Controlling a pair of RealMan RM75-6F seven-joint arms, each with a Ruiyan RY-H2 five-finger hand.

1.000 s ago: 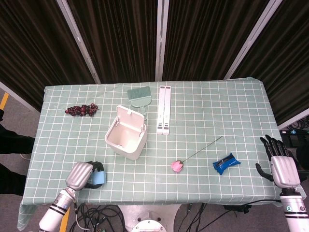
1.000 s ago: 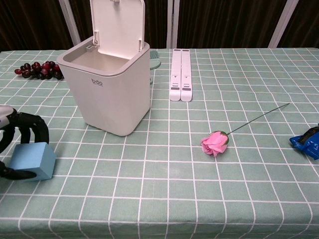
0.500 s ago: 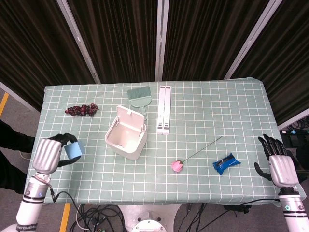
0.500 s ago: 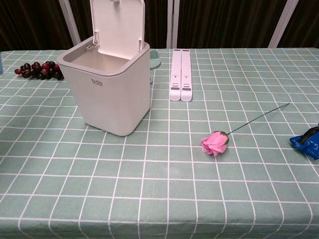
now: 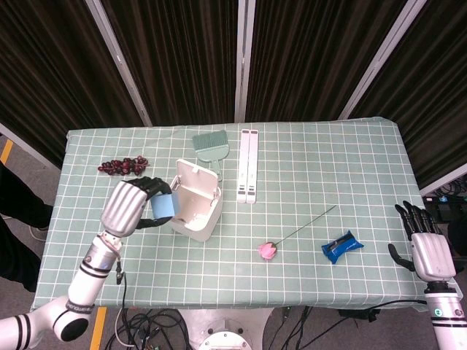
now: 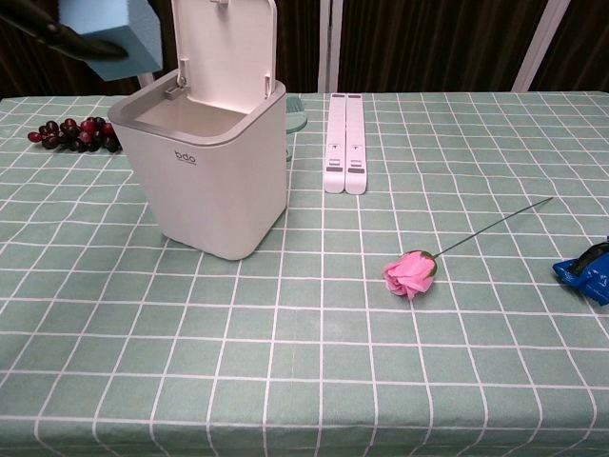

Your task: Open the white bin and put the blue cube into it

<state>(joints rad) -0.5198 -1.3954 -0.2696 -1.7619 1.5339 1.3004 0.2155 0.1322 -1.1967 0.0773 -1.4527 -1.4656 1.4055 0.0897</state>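
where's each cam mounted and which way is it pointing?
Head view: high above the table's near edge, looking steeply down; shows left hand holding the blue cube beside the open white bin, and right hand at the near right corner.
Chest view: low at the table's near edge, looking obliquely down across the table; only dark fingertips on the cube show.
Shared: bin, cube, pink rose, grapes.

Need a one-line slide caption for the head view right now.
Left hand holds the blue cube beside the open white bin; right hand idles, open, at the table edge.
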